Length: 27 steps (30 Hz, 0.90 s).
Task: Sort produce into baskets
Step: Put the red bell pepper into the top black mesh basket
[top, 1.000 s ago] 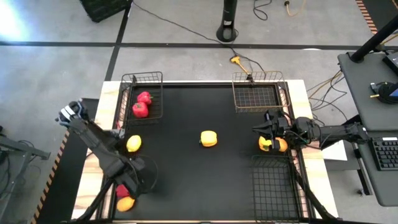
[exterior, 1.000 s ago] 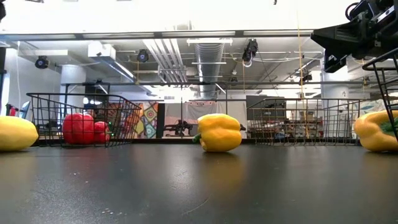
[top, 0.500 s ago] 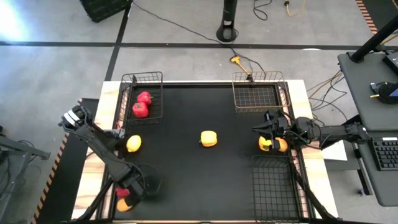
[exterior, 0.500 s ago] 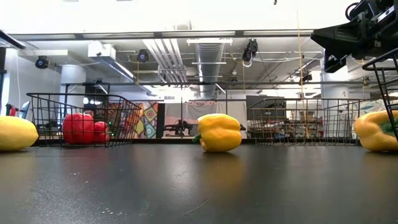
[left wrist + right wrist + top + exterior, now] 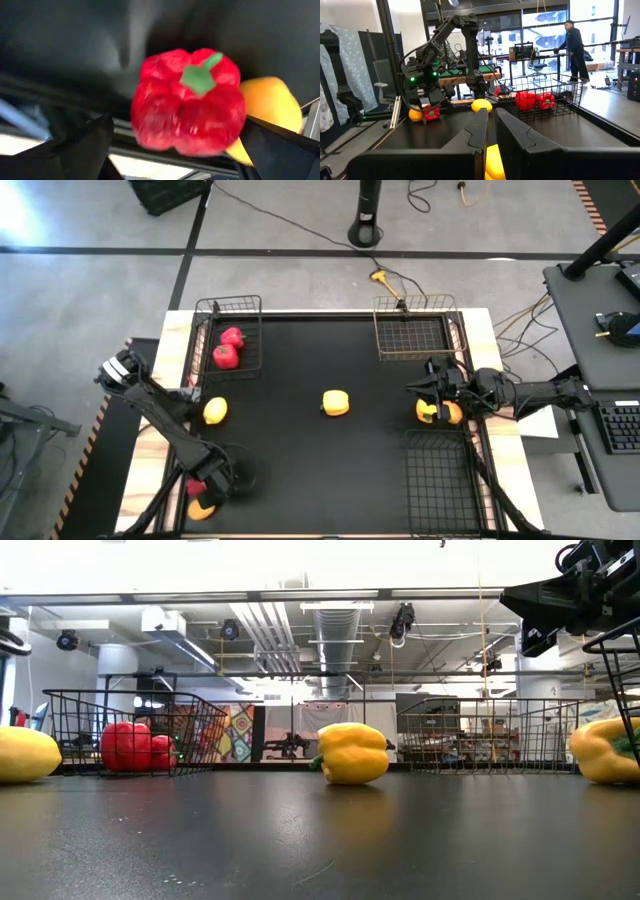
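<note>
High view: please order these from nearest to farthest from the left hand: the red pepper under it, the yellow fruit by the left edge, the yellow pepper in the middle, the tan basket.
From the left hand:
1. Red pepper, directly under it, near corner.
2. Yellow fruit, left edge.
3. Yellow pepper, table middle.
4. Tan basket, far right corner.

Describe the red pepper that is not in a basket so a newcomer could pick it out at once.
Start at the black mat's near-left corner, where the left gripper hangs open. The red bell pepper lies right below it, green stem showing, touching an orange-yellow fruit. The other two red peppers sit inside the far-left black basket.
</note>
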Each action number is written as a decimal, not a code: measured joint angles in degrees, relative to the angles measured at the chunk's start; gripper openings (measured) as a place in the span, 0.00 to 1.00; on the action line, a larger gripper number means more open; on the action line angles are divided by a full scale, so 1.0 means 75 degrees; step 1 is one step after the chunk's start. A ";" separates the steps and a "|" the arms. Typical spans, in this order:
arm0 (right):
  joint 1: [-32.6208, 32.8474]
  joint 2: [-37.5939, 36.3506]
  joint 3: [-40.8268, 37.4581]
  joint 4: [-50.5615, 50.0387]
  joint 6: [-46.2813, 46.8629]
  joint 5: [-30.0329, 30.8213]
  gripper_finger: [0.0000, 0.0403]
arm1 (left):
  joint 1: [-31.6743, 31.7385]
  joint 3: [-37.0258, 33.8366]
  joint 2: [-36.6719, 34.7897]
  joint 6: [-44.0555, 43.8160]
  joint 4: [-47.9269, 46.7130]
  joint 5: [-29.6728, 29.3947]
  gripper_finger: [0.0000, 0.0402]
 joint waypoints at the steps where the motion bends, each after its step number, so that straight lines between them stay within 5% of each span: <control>1: 0.0000 0.0000 0.0000 0.0000 0.0001 0.0000 0.07 | 0.0000 -0.0071 0.0010 0.0021 0.0096 -0.0007 1.00; 14: -0.0002 0.0000 0.0002 0.0000 0.0002 0.0000 0.07 | 0.0006 -0.0726 0.0021 0.0066 0.0323 -0.0319 0.97; 23: 0.0000 0.0000 0.0000 0.0000 0.0001 0.0000 0.07 | 0.0149 -0.0760 0.0021 -0.0207 0.0312 -0.0251 0.71; 27: 0.0001 0.0000 0.0002 0.0000 0.0002 0.0000 0.07 | 0.0392 -0.0346 0.0021 -0.0245 0.0238 -0.0938 0.64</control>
